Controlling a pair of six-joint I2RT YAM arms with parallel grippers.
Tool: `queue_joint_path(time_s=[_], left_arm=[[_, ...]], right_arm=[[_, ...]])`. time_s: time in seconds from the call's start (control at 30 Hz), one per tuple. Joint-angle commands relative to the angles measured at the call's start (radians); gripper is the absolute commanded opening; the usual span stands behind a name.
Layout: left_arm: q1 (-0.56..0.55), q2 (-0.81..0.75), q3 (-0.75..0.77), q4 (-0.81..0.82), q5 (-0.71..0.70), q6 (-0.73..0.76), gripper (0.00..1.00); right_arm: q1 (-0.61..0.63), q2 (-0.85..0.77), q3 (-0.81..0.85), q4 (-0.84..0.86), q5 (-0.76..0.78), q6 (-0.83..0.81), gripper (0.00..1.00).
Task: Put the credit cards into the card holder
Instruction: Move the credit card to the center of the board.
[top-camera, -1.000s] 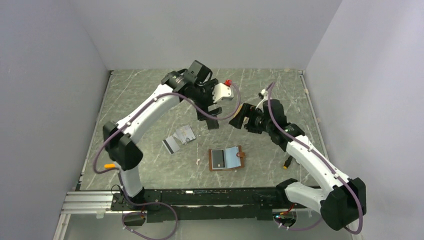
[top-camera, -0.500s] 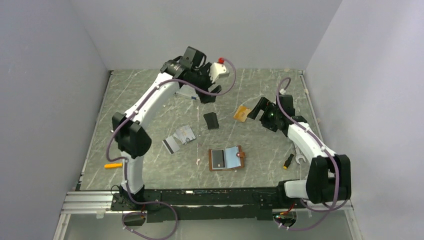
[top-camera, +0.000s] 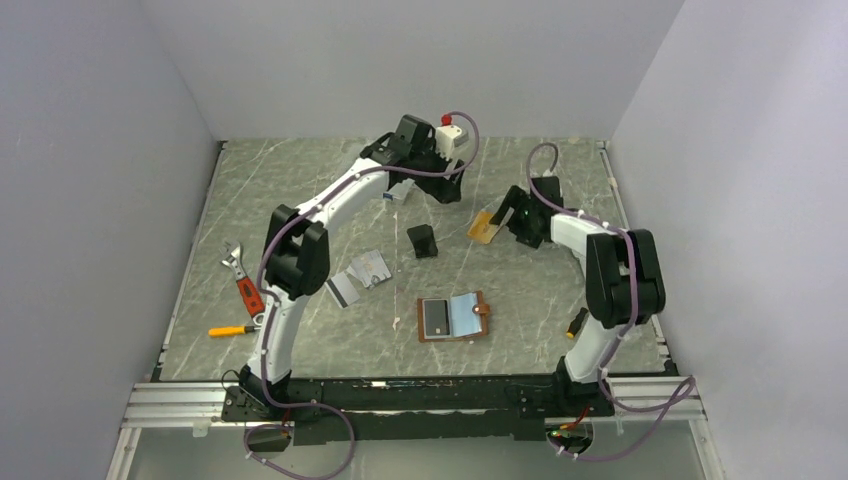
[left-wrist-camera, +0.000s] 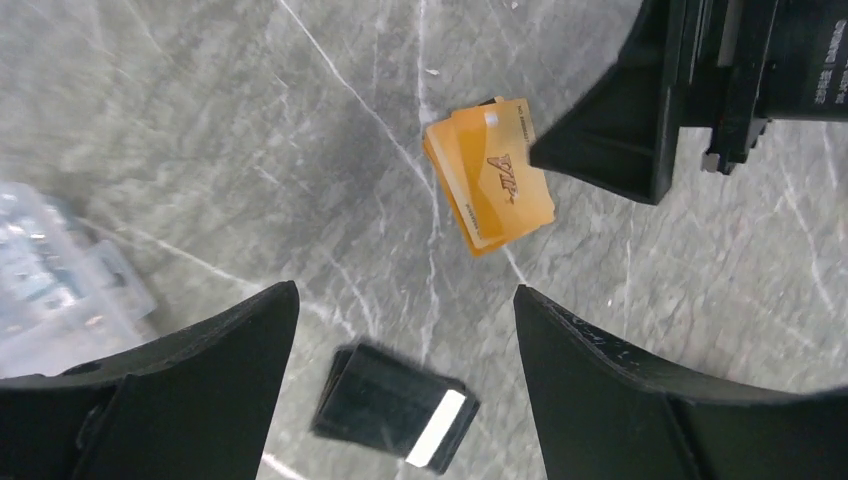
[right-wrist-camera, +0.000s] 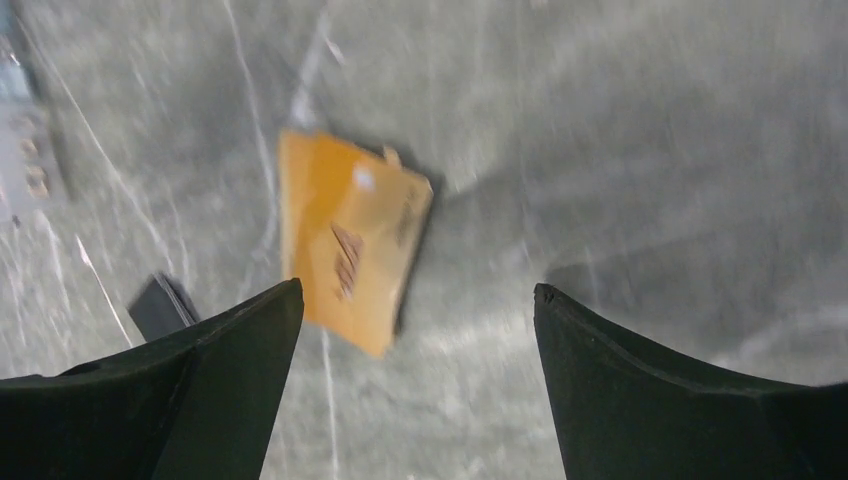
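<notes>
1. Both grippers have jaws apart and hold nothing: the left gripper (left-wrist-camera: 402, 300) hangs above the table (top-camera: 300, 200), the right gripper (right-wrist-camera: 417, 290) is close by the orange cards (left-wrist-camera: 490, 175)
2. The orange cards lie flat, stacked askew, well apart from the open holder (top-camera: 452, 317); grey cards (top-camera: 357, 277) lie left of it
3. Risk: both grippers crowd one spot and may collide
4. Risk: thin flat cards may skid when pinched, or only one lifts

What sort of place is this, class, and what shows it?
Likely a robot lab test cell: left arm and right arm bolted to a rail, plain walls boxing the table, staged props like a card holder.
</notes>
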Motion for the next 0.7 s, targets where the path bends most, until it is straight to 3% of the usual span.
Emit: queue_joint_path(time_s=[0.0,0.2,0.4,0.67], left_arm=[[-0.002,0.053,0.020,0.130,0.075,-0.175,0.84],[0.000,-0.016,-0.151,0.255,0.075,-0.171,0.84],[0.009,-0.053,-0.207,0.207,0.082,-0.161,0.81],[0.045,-0.133,-0.255,0.123,0.100,-0.158,0.80]], right_arm=[[0.004,0.105,0.172,0.047,0.055,-0.031,0.88],[0.004,0.298,0.474,-0.081,0.104,-0.108,0.86],[0.047,0.419,0.653,-0.214,0.178,-0.210,0.56],[0.173,0.417,0.623,-0.239,0.269,-0.297,0.66]])
